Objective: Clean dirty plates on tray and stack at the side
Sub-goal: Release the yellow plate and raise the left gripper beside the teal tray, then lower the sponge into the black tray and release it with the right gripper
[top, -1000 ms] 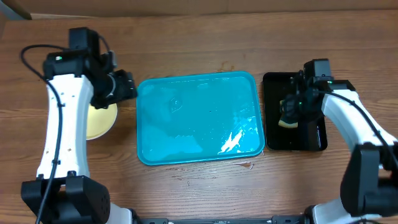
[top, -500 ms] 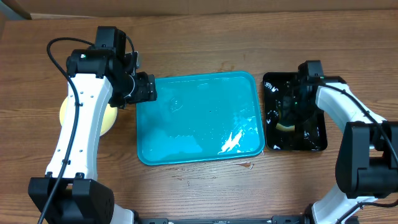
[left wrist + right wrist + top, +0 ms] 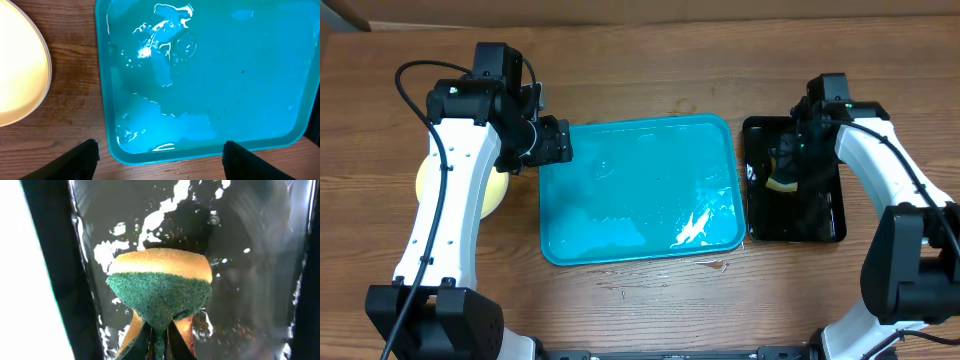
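Two white arms reach over a brown wooden bench. At its middle lies the turquoise tray, a large rectangle with rounded corners and a raised rim. Thin sheets of water glint on the tray's floor, most brightly near its front right corner in the overhead view.

Just to the right of the turquoise tray, and parallel to it, sits a narrower black tray, wet and shiny inside.

On the bench to the left of the turquoise tray, apart from its rim, rests a pale yellow-green plate, partly hidden under the left arm. Its face looks clean in the left wrist view. Whether other plates lie beneath it cannot be told.

Over the black tray hangs a sponge, yellow with a green scouring face, pinched into a fold.

The left claw is released, its dark fingers spread wide and holding nothing, and it hovers at the turquoise tray's left edge. The right claw is clenched on the sponge, gripping it by its lower fold above the black tray.
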Controlling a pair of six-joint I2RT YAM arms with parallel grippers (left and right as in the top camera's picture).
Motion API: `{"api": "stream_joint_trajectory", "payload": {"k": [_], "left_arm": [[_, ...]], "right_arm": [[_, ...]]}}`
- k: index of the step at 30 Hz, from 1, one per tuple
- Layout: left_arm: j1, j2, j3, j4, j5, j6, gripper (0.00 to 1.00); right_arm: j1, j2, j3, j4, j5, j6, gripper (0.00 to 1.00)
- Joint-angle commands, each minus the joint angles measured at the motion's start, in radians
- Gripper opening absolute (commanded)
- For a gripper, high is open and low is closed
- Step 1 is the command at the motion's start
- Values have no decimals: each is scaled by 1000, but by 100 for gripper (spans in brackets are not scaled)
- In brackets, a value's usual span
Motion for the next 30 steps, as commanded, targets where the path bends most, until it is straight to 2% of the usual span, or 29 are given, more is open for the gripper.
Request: {"api": "stream_joint_trajectory", "payload": {"k": [1,6,9,17,19,28,30], "left_arm": [[-5,3,9,2,8,12,81],[-5,3,9,2,8,11,81],[-5,3,9,2,8,11,81],[-5,3,9,0,8,12,81],[-5,3,9,0,8,12,81],[-5,3,9,-4,8,11,82],[-5,3,9,-10,8,12,82]], "right_arm": [[2,-24,-79,54,-2,7,4],[2,-24,-209,206,-2,7,4],[2,-24,-241,241,-3,7,4],[2,-122,-95,143,-13,7,4],[2,-149,-84,139,-13,7,9],[2,-141,-90,88,10,6,16],[2,-141,-90,77,18,7,22]]}}
